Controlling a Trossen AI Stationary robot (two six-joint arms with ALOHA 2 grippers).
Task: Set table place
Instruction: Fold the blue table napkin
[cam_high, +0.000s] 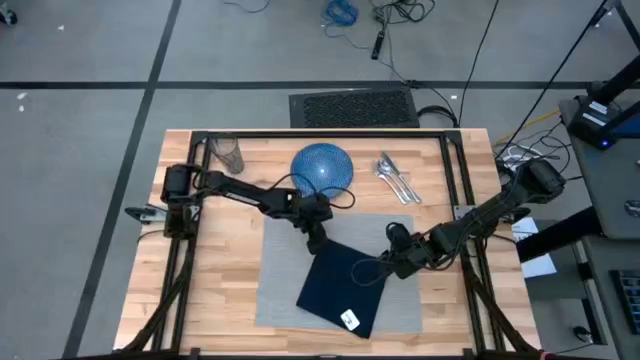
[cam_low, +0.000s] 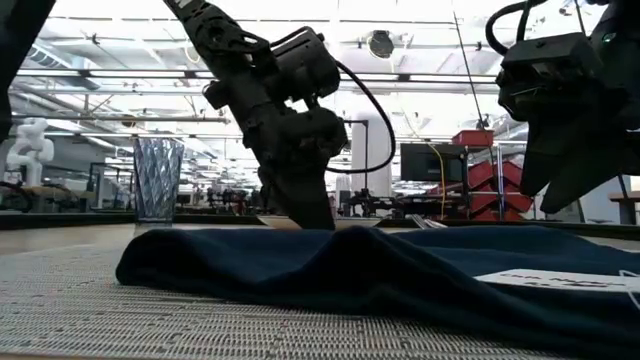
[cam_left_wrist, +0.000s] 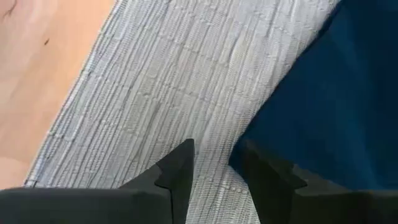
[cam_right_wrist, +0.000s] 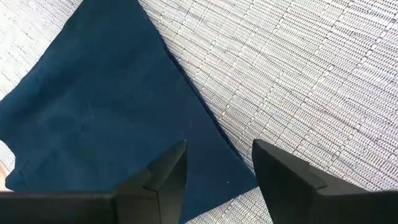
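Lying skewed across a grey woven placemat (cam_high: 285, 275) in the middle of the wooden table (cam_high: 220, 260) is a navy napkin (cam_high: 345, 280) with a white tag at its near end. The left gripper (cam_high: 318, 243) reaches down at the napkin's far corner, its fingers (cam_left_wrist: 177, 171) parted, one on the mat and one at the cloth's edge. The right gripper (cam_high: 385, 268) hovers over the napkin's right corner, fingers also spread. Behind the mat sit a blue plate (cam_high: 322, 166), silver cutlery (cam_high: 396, 178) and a clear glass (cam_high: 228, 154).
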